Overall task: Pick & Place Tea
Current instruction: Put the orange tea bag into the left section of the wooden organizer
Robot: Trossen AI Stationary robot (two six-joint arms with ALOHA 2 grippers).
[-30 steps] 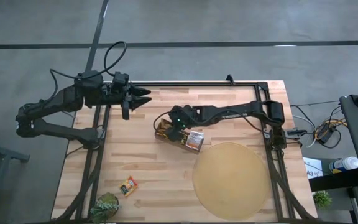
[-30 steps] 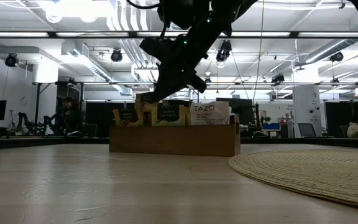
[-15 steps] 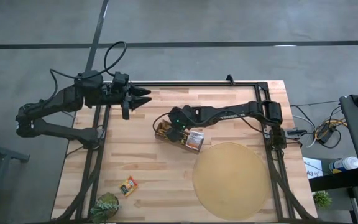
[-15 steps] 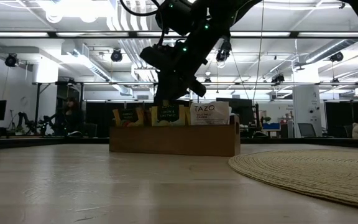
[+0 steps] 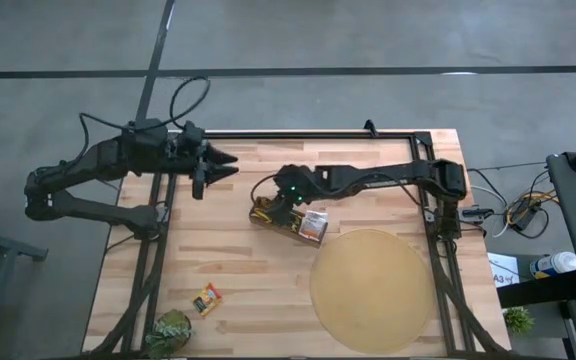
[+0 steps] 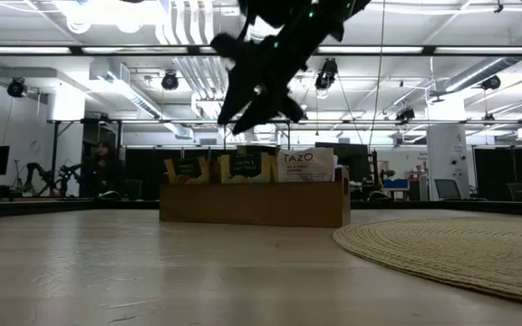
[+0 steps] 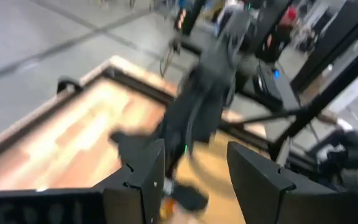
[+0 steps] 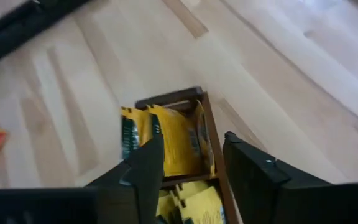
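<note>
right gripper (image 8: 188,163): fingers now parted, empty, lifted above wooden box (image 5: 288,221) | sachets (image 8: 166,140): one released inside | left gripper (image 5: 211,166): starting to move at 10 o'clock, fingers apart | next: orange sachet (image 5: 206,298) at 7 o'clock.

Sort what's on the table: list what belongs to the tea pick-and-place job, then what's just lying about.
Job:
- tea sachets standing in the wooden box
- loose orange sachet near the table's front left
- right gripper, open above the box
- left gripper, open, setting off from the back left

Lying about:
- round woven mat
- green leafy thing at the front left corner
</note>
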